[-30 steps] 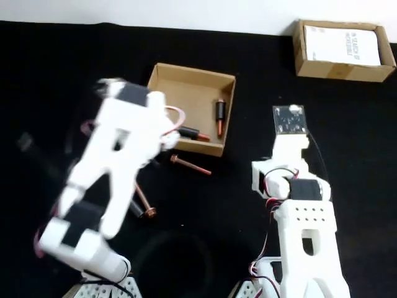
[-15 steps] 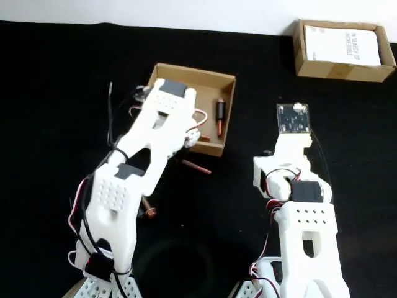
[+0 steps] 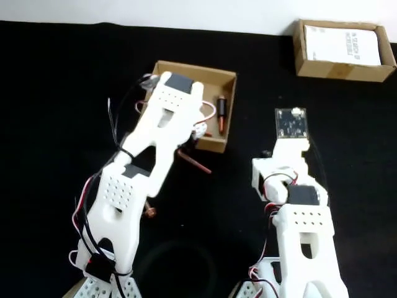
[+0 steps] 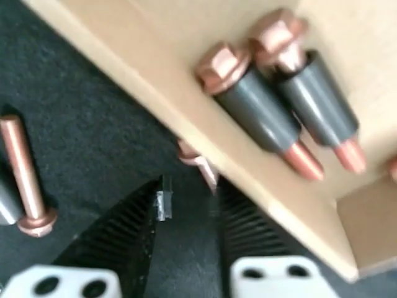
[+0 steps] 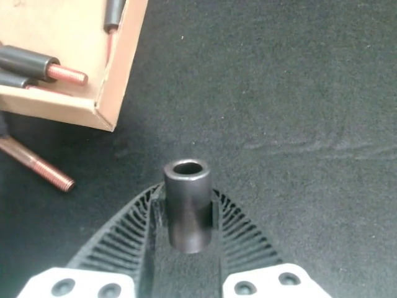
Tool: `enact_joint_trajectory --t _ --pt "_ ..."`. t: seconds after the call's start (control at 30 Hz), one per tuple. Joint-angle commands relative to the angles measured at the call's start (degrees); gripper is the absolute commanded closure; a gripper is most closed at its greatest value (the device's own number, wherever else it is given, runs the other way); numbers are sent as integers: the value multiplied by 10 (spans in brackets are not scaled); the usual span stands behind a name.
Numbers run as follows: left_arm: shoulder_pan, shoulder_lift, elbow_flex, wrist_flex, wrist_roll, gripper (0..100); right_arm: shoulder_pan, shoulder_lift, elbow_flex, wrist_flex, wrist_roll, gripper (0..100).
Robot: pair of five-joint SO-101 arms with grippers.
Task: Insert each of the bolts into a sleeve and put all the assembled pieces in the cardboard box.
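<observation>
Right wrist view: right gripper clenches sleeve, bore toward camera; left gripper released; high view's loose bolt points 4 o'clock.

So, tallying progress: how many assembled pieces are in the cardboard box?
3. Two pieces lie side by side, a third apart. The arm over the box may hide more.

The white plastic left arm and white plastic right arm are pierced by rows of small round holes. Thin red, black and white cables are looped at the joints. The left claw and right claw are fitted with black ribbed fingers.
</observation>
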Motion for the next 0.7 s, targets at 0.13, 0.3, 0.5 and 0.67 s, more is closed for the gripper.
enact_joint_trajectory --t 0.13,0.3,0.5,0.67 --pt "18 13 -31 1 4 801 7 -9 0 -9 2 991" --pt "8 59 -32 1 4 801 7 -9 0 -9 2 991" --pt "-8 83 -33 1 4 801 7 -11 0 -9 2 991" --pt "-31 80 -34 1 29 801 7 -10 0 -9 2 991"
